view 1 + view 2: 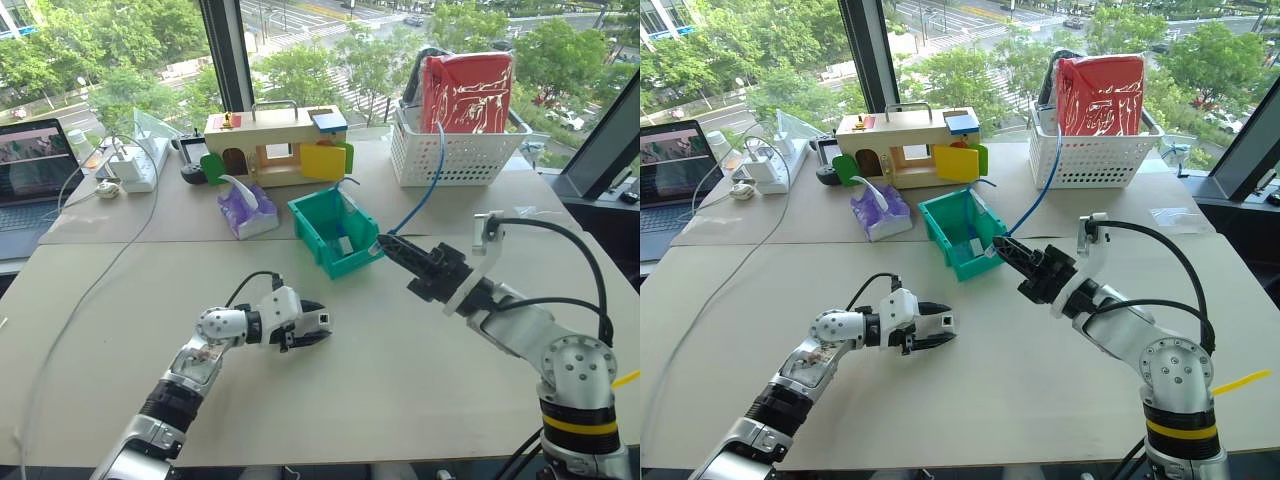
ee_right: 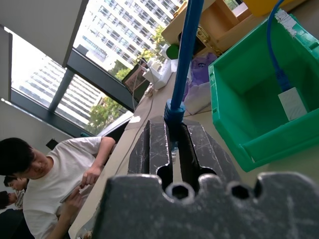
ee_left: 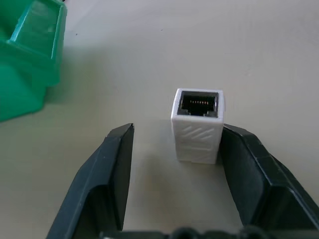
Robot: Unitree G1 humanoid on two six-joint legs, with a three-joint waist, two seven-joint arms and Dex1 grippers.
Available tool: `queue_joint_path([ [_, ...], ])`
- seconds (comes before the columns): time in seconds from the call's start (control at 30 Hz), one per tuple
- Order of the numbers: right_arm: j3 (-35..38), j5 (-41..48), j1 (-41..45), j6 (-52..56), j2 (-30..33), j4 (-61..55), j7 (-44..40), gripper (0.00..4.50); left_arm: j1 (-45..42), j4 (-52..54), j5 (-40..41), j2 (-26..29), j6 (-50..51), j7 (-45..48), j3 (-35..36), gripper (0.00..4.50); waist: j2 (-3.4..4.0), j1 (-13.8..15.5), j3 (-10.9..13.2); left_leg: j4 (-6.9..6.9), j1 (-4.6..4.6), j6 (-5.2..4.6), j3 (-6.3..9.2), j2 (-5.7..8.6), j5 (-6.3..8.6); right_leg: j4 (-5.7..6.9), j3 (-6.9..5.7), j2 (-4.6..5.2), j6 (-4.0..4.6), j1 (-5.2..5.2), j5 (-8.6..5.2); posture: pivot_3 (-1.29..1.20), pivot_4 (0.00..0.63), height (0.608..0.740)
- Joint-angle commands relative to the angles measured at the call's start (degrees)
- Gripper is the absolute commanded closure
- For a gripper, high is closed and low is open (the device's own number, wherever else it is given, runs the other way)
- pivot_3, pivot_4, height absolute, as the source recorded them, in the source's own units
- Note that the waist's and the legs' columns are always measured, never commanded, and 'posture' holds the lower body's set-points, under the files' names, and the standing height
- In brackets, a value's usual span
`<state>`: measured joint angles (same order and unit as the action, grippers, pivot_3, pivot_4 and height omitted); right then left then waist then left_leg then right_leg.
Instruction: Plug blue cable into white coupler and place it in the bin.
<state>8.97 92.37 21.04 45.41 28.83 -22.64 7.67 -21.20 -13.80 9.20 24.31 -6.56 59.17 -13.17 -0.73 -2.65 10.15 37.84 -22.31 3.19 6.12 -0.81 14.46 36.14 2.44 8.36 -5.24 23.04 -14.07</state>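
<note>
Left wrist view: white coupler point(image 3: 197, 124) upright mid-table, touching one finger of half-spread left gripper point(image 3: 174, 149). Right gripper point(image 1: 385, 244) clamped on blue cable point(image 1: 425, 200) beside bin point(image 1: 312, 232). Risk: closing off-centre topples coupler.

The bin point(image 1: 330, 232) sits mid-surface point(image 1: 400, 380), the basket point(image 1: 455, 150) behind it to the right, a wooden toy house point(image 1: 275, 145) behind it to the left. The white coupler point(image 3: 198, 125) lies before the bin. A laptop point(image 1: 30, 175) stands far left.

Head stereo overhead; wrist views close along pincers.
</note>
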Motion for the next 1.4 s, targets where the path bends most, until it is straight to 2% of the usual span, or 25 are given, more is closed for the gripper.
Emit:
queue_joint_path([
  [0.03, 0.8, 1.0, 1.1, 0.0, 0.5, -1.0, -0.7, 4.5, 2.0, 1.2, 2.3, -1.1, -1.7, 0.2, 1.7, 1.79, 0.0, 0.1, 0.0, 0.0, 0.0, 0.0, 0.0, 0.01, 0.0, 0.0, 0.0, 0.0, 0.0, 0.0, 0.0, 0.0, 0.15, 0.74],
  [0.27, 1.1, 0.3, 0.5, 0.3, 1.0, -0.1, -2.8, 4.5, 3.0, 0.6, 3.0, -3.5, -2.5, -1.1, 2.8, 1.79, 0.0, 0.1, 0.0, 0.0, 0.0, 0.0, 0.0, 0.01, 0.0, -0.01, 0.0, 0.0, 0.0, -0.02, 0.0, 0.0, 0.15, 0.74],
  [0.63, 1.0, 0.7, 0.6, -0.2, 0.6, -1.3, -1.5, 4.5, 0.0, -3.5, 2.7, -4.0, -4.2, 4.1, 2.1, 1.79, 0.0, 0.0, 0.0, 0.0, 0.0, 0.0, 0.0, 0.01, 0.0, 0.0, 0.0, 0.0, 0.0, -0.02, 0.0, 0.0, 0.15, 0.74],
  [0.73, 1.0, 0.7, 0.7, -0.4, 0.5, -1.6, -0.8, 4.5, -0.6, -4.4, 3.2, -3.9, -4.4, 5.9, 2.0, 2.53, 0.0, 0.0, 0.0, 0.0, 0.0, 0.0, 0.0, 0.01, 0.0, 0.0, 0.0, 0.0, 0.0, -0.02, 0.0, 0.0, 0.15, 0.74],
  [0.83, 1.1, 0.8, 0.4, -0.6, 0.3, -2.0, -0.4, 4.5, -0.9, -4.2, 3.4, -3.5, -4.6, 7.9, 1.8, 3.67, 0.0, 0.0, 0.0, 0.0, 0.0, 0.0, 0.0, 0.01, 0.0, 0.0, 0.0, 0.0, 0.0, -0.02, 0.0, 0.0, 0.15, 0.74],
  [0.87, 1.2, 0.7, 0.3, -0.7, 0.3, -2.1, -0.4, 4.5, -1.2, -4.1, 3.5, -3.1, -4.6, 8.7, 1.8, 3.88, 0.0, 0.0, 0.0, 0.0, 0.0, 0.0, 0.0, 0.01, 0.0, 0.0, 0.0, 0.0, 0.0, -0.02, 0.0, 0.0, 0.15, 0.74],
  [1.1, 1.0, -1.2, -1.6, -0.9, -0.5, -2.0, -2.2, 4.5, -5.2, -4.3, 2.5, -0.4, -2.8, 12.6, 1.6, 3.88, 0.0, 0.1, 0.0, 0.0, -0.01, 0.0, 0.0, 0.01, 0.0, -0.01, 0.0, 0.0, 0.0, -0.02, 0.0, 0.0, 0.15, 0.74],
  [1.23, -0.6, -6.0, -3.6, -1.1, -1.8, -1.9, -3.9, 4.5, -8.6, -1.1, -1.7, 1.3, 6.3, 10.7, -1.6, 3.88, 0.0, 0.0, 0.0, 0.0, -0.02, 0.0, 0.0, 0.01, 0.0, -0.02, 0.0, 0.0, 0.0, -0.02, 0.0, 0.0, 0.15, 0.74],
  [1.3, -1.4, -7.4, -4.3, -1.5, -3.6, -2.2, -3.8, 4.5, -10.1, 1.5, -2.4, 0.4, 13.9, 7.9, -2.5, 3.88, 0.0, 0.0, 0.0, 0.0, -0.02, 0.0, 0.0, 0.02, 0.0, -0.01, 0.0, 0.0, 0.0, -0.02, 0.0, 0.0, 0.15, 0.74],
  [1.4, -2.6, -10.1, -4.9, -1.8, -5.7, -2.6, -3.4, 4.5, -12.2, 3.6, -3.4, -0.2, 19.5, 5.5, -2.8, 3.88, 0.0, -0.1, 0.0, 0.0, -0.01, 0.0, 0.01, 0.01, 0.0, 0.01, 0.0, 0.0, -0.01, 0.0, 0.0, 0.0, 0.15, 0.74],
])
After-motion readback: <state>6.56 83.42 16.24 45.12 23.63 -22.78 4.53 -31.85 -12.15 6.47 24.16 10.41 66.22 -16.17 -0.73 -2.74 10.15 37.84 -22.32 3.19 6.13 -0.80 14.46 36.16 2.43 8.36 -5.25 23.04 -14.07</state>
